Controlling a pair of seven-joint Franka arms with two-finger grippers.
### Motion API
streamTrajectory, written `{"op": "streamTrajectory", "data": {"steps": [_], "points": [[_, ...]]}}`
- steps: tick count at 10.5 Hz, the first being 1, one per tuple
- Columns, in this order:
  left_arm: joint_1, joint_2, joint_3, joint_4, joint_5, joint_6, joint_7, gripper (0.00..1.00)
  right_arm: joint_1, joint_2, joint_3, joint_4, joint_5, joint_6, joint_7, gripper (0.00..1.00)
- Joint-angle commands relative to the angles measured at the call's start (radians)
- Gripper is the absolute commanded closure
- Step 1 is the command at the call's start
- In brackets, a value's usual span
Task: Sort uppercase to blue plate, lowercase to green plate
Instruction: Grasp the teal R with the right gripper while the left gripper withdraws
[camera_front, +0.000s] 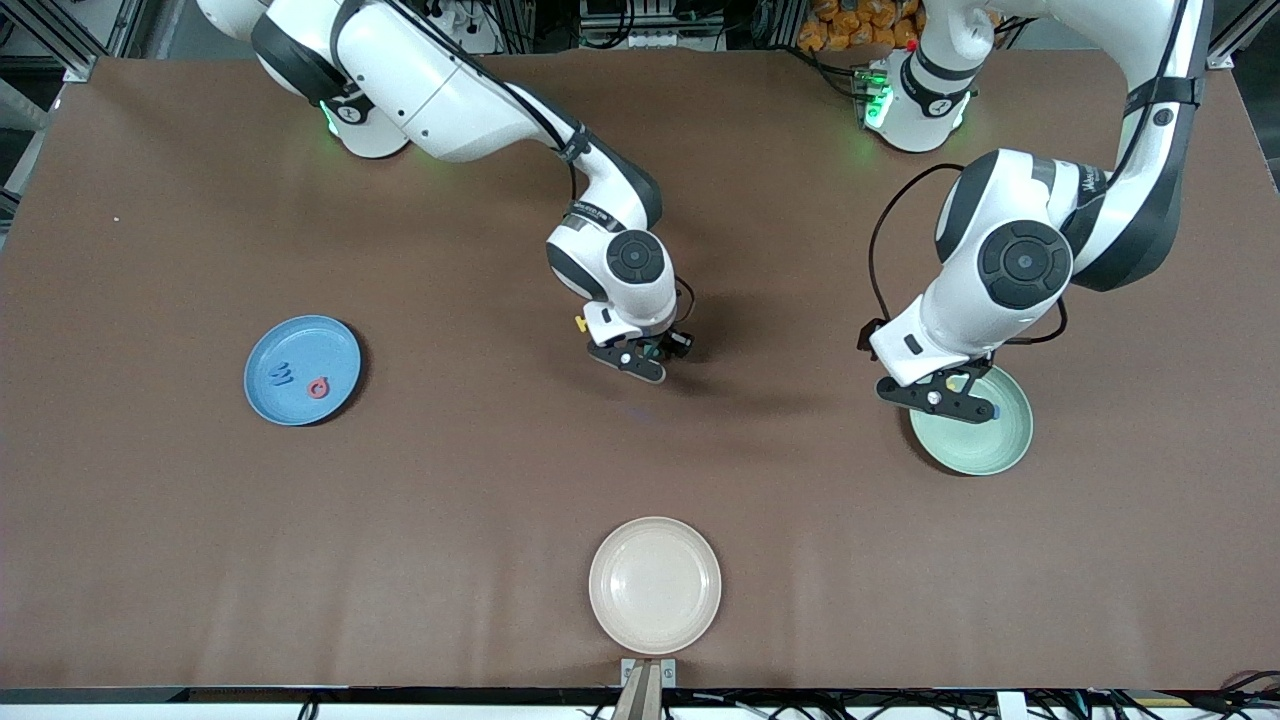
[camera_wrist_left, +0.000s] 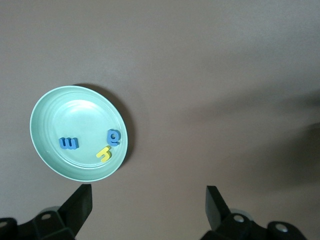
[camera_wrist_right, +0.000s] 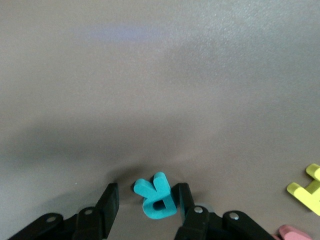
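My right gripper (camera_front: 650, 355) (camera_wrist_right: 146, 195) is down at the table's middle, open, its jaws on either side of the teal-green R (camera_wrist_right: 159, 197); one finger (camera_wrist_right: 182, 196) touches the letter and the other stands apart from it. A yellow letter (camera_wrist_right: 307, 190) and the edge of a red letter (camera_wrist_right: 292, 234) lie close by. The blue plate (camera_front: 330, 345), toward the right arm's end, holds the blue W (camera_front: 281, 374) and the red Q (camera_front: 318, 387). The green plate (camera_front: 985, 445) (camera_wrist_left: 75, 112) holds a blue m (camera_wrist_left: 68, 143), a blue g (camera_wrist_left: 114, 136) and a yellow h (camera_wrist_left: 104, 153). My left gripper (camera_front: 940, 398) (camera_wrist_left: 149, 192) hangs open and empty by that plate's rim.
A cream-white plate (camera_front: 655, 585) with nothing in it sits near the table edge closest to the front camera. The brown table top (camera_front: 450, 480) runs bare between the three plates except for the letters at its middle.
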Motion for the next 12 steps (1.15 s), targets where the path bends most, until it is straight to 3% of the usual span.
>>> {"op": "streamTrajectory", "data": {"steps": [1,4,8,12], "points": [[0.002,-0.011,0.0,-0.008,-0.021,-0.01,0.009,0.0,-0.009,-0.017,-0.009,-0.006,0.009,-0.012,-0.033,0.43],[0.002,-0.013,-0.005,-0.01,-0.021,-0.01,0.007,0.0,-0.007,-0.019,-0.009,-0.006,0.011,-0.012,-0.035,0.64],[0.002,-0.013,-0.01,-0.013,-0.021,-0.011,0.006,0.0,0.0,-0.013,-0.005,-0.006,0.014,-0.004,-0.035,0.64],[0.002,-0.028,-0.01,-0.007,-0.022,-0.011,0.007,0.0,0.0,-0.013,-0.005,-0.006,0.014,-0.006,-0.036,0.74]]}}
